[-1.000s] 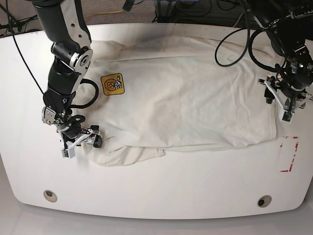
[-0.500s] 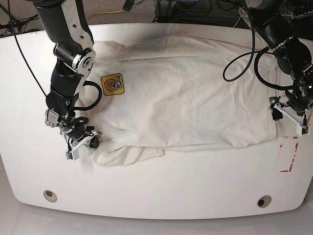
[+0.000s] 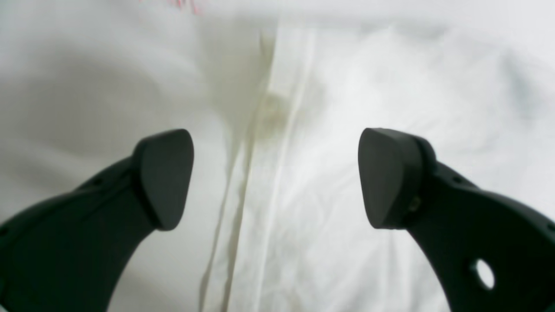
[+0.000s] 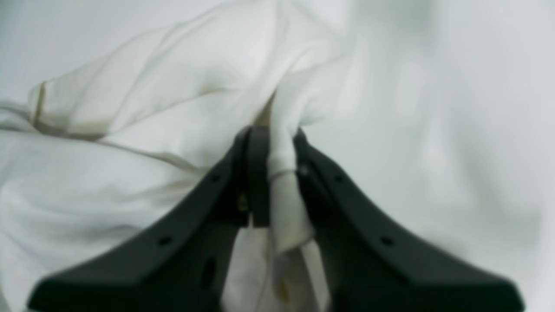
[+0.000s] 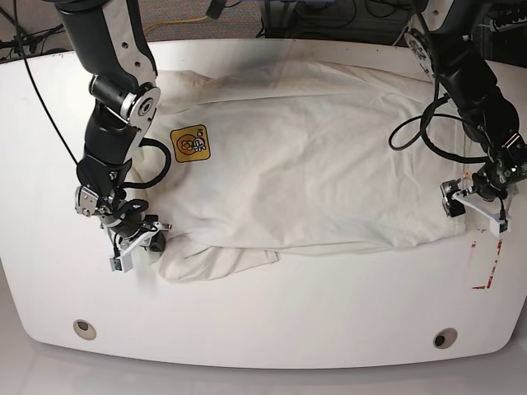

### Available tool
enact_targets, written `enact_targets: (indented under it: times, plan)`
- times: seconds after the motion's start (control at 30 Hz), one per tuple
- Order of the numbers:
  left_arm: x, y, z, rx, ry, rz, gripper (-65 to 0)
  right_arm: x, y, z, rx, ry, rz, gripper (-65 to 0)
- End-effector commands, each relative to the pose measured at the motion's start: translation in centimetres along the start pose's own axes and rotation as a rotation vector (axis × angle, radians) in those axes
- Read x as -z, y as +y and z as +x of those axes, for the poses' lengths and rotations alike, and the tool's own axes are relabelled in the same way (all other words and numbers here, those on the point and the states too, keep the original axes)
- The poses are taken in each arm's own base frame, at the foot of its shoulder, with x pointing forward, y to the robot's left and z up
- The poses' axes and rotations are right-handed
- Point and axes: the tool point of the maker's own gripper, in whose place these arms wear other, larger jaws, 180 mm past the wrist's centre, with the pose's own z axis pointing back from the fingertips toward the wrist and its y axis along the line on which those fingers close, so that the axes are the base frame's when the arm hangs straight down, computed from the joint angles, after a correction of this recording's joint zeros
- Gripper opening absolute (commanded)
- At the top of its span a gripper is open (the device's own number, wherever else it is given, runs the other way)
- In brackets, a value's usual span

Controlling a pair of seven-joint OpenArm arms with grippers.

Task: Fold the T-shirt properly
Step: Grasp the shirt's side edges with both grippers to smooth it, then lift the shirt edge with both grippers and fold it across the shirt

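**One hand pinching the shirt, the other spread wide**

The T-shirt [image 5: 305, 164] lies flat across the white table [image 5: 329, 313]. The right gripper [image 4: 272, 173] has a fold of cloth clamped between its jaws at the sleeve end. The left gripper [image 3: 275, 177] stands wide apart over the hem, holding nothing.

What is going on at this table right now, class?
A two-armed robot is folding a cream T-shirt spread on a white table. The right claw is shut on a bunched fold of fabric at the shirt's near corner, by the sleeve. The left claw is wide open above the hem at the other end, gripping nothing. No fold is finished.
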Motion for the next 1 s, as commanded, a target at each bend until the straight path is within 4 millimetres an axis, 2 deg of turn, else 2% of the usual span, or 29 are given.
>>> enact_targets:
  times: [0.0, 0.23, 0.5, 0.57, 0.7, 0.77, 0.8, 0.83, 0.87, 0.9, 0.97]
  plan:
    - [0.6, 0.3, 2.4, 0.003, -0.055, -0.009, -8.9, -0.5, -0.2, 3.6, -0.019, -0.085, 0.0, -59.0]
    - [2.6, 0.3, 1.1, 0.025, -0.037, -0.029, -8.9, -0.5, -0.2, 3.4, -0.018, -0.082, 0.0, -59.0]
    - [3.3, -2.4, 1.1, 0.098, -0.019, -0.093, -9.3, -0.5, -0.3, 3.1, -0.018, -0.064, -0.001, -59.1]
    - [3.4, -2.9, 0.9, 0.102, -0.017, -0.106, -11.9, -0.5, -0.3, 3.1, -0.02, -0.06, -0.001, -59.1]
    - [3.4, -3.1, 0.8, 0.102, -0.016, -0.111, -24.6, -0.5, -0.2, 3.3, -0.021, -0.061, -0.001, -59.3]
    - [3.4, -3.1, 0.9, 0.102, -0.017, -0.111, -36.1, -0.5, -0.2, 3.3, -0.021, -0.061, -0.001, -59.5]
    - [3.4, -3.1, 0.9, 0.102, -0.017, -0.111, -38.9, -0.5, -0.2, 3.3, -0.021, -0.061, -0.001, -59.5]
    - [3.4, -3.1, 0.9, 0.102, -0.017, -0.111, -44.6, -0.5, -0.3, 3.3, -0.022, -0.062, -0.002, -59.9]
    - [3.4, -3.2, 0.9, 0.103, -0.018, -0.112, -51.8, -0.7, -0.4, 3.7, -0.029, -0.071, -0.008, -61.8]
    - [3.4, -3.2, 0.9, 0.103, -0.018, -0.112, -56.8, -0.9, -0.5, 3.9, -0.036, -0.075, -0.014, -64.2]
    - [3.4, -3.1, 1.0, 0.103, -0.019, -0.11, -65.0, -1.4, -0.8, 4.4, -0.054, -0.071, -0.029, -65.0]
